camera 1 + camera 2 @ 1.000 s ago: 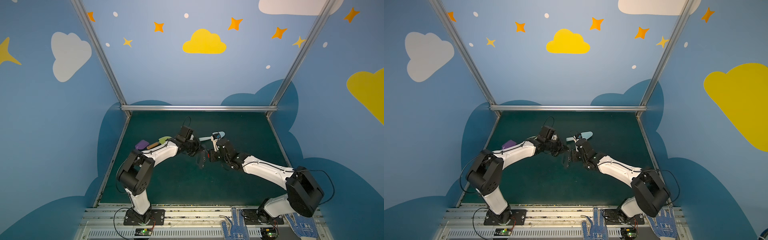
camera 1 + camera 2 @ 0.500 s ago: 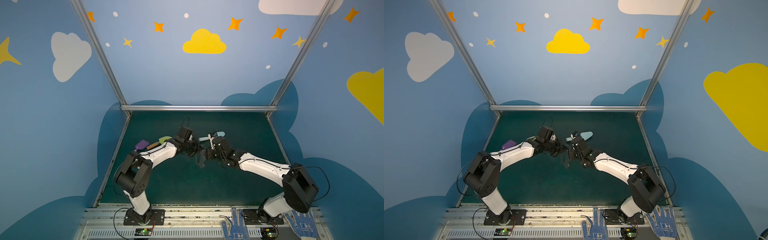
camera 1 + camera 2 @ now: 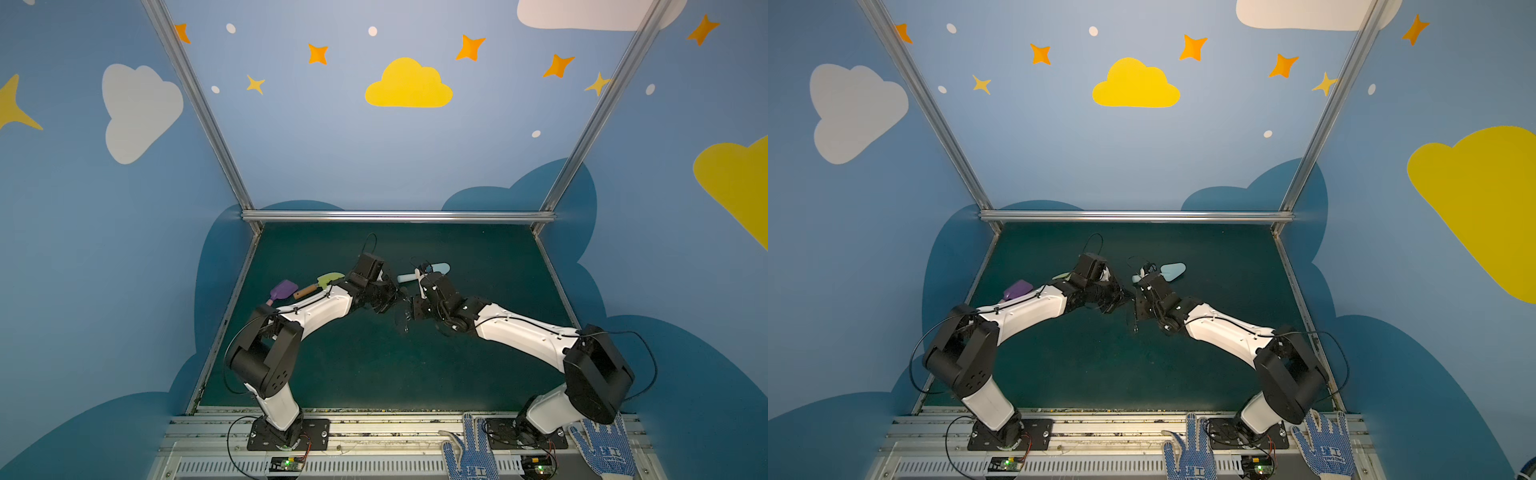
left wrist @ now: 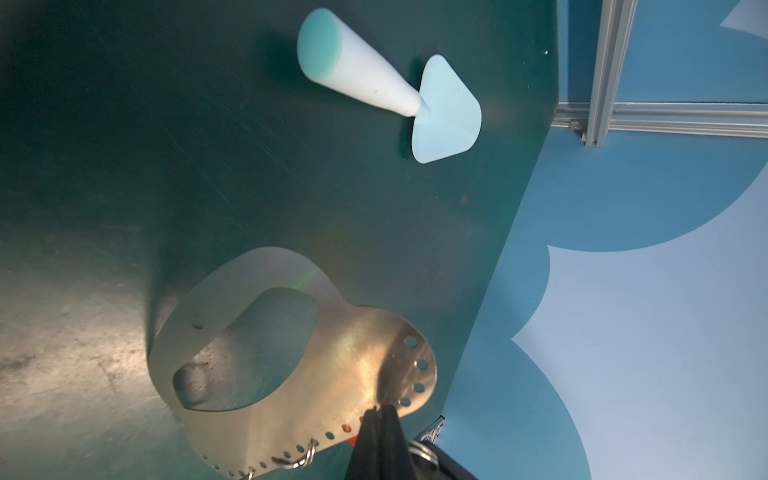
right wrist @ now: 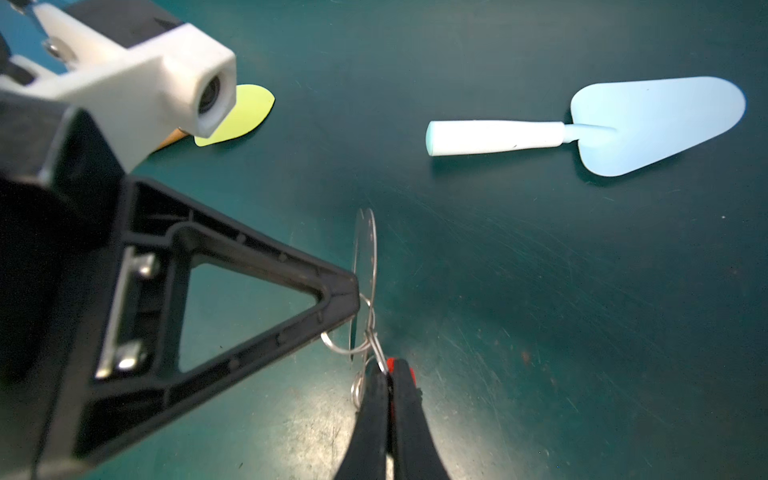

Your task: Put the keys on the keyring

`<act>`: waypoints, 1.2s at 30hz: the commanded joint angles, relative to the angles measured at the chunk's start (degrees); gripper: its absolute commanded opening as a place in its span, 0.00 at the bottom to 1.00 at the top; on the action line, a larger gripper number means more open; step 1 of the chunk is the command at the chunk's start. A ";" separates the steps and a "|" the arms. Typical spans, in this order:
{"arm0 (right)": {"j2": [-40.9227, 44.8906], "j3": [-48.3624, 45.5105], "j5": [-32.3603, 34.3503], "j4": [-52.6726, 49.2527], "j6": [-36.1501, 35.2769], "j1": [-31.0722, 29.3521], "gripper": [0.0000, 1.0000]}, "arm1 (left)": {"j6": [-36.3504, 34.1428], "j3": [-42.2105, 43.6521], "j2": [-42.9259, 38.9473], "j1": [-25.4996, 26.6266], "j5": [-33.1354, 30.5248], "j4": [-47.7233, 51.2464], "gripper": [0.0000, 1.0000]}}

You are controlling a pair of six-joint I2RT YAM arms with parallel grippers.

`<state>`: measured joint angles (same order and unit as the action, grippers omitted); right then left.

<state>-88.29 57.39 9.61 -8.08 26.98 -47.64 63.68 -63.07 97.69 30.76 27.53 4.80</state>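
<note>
Threading step: left hand (image 4: 376, 411) clamped on keyring (image 4: 353, 353) edge just ahead of right hand (image 5: 388, 370), which pinches what looks like the keys (image 5: 390, 365); next calls for fine, steady alignment.

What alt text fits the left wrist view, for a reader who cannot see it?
The shut left gripper pinches the holed edge of the grey keyring plate over the dark green table. A pale blue toy shovel lies flat beyond it.
</note>
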 commanded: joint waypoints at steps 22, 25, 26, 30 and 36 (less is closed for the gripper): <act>-2.00 2.53 -2.22 -2.74 2.55 -1.32 0.00 | 1.80 2.40 -4.04 -0.18 -3.01 -3.04 0.04; -0.99 1.98 -1.83 -3.62 3.64 -1.23 0.00 | 1.78 2.49 -4.26 -0.18 -3.25 -2.86 0.04; -0.24 1.33 -1.34 -3.36 4.00 -1.15 0.00 | 1.86 2.58 -4.38 -0.18 -3.44 -2.86 0.04; 2.47 -0.25 1.68 -1.87 5.60 -0.97 0.00 | 1.97 3.45 -4.50 -0.13 -3.79 -4.10 0.04; 2.70 1.42 2.17 -1.77 5.62 -0.80 0.00 | 2.32 4.77 -4.55 0.34 -5.05 -5.27 0.04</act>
<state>-86.35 57.67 10.52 -10.07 31.83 -48.66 65.87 -59.18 94.50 30.87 24.14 0.05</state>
